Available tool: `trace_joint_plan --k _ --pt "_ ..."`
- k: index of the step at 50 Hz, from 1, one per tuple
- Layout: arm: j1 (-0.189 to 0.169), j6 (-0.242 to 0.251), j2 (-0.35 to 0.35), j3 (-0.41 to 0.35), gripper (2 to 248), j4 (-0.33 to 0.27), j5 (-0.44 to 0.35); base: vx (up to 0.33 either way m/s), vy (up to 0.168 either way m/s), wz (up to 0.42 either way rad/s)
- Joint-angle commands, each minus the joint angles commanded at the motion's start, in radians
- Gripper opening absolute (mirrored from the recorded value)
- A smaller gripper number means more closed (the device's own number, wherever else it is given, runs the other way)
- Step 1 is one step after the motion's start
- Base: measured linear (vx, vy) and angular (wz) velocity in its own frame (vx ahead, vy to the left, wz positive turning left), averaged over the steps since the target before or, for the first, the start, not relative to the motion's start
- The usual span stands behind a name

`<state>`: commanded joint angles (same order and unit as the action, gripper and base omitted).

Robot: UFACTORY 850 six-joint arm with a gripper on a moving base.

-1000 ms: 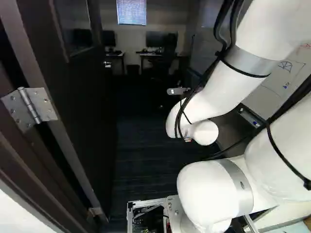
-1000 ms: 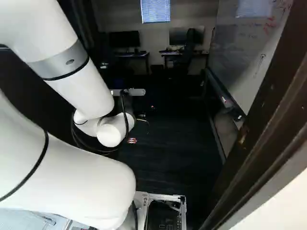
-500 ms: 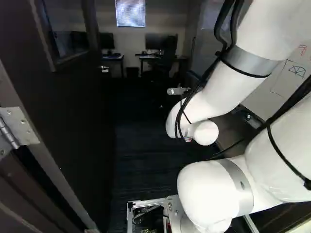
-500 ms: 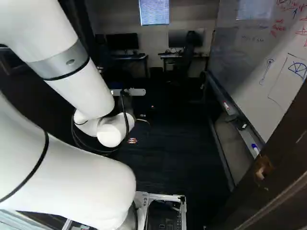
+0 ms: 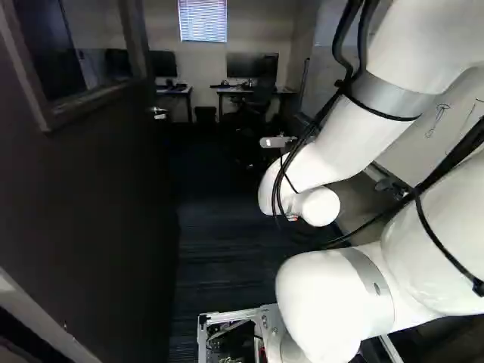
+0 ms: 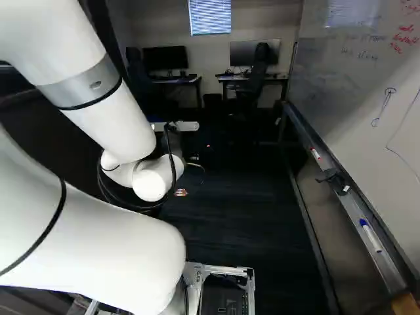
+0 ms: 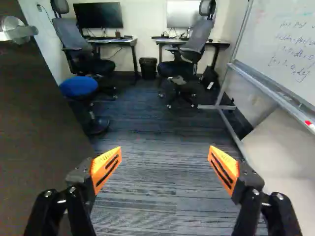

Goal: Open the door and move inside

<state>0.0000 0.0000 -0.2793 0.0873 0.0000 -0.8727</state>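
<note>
The dark door (image 5: 98, 189) stands swung inward along the left of the left base view, a window in its upper part and a lever handle (image 5: 158, 113) near its far edge. In the right base view my gripper (image 6: 187, 164) is mostly hidden behind the arm's white wrist. The wrist view shows the gripper (image 7: 165, 164) open and holding nothing, its orange pads wide apart over the carpet. Beside it, on one side, are the door (image 7: 34, 113) and its handle (image 7: 17, 32), not touching the fingers.
A whiteboard (image 6: 367, 85) with a marker tray (image 6: 354, 210) runs along the other side. Farther in are two desks (image 7: 192, 42) with monitors, office chairs (image 7: 81, 49), a blue stool (image 7: 78, 86) and a bin (image 7: 148, 67). Striped carpet (image 7: 157, 132) lies between door and whiteboard.
The base has moved forward: the hinge and the frame at the right have left the views, and more of the whiteboard shows. The arm has held its pose against its lowest joint.
</note>
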Motion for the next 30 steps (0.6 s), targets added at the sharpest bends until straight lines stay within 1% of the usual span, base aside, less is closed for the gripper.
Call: trace_joint_plan --k 30 --pt "0.000 0.000 0.000 0.000 247 0.000 0.000 0.210 0.008 -0.006"
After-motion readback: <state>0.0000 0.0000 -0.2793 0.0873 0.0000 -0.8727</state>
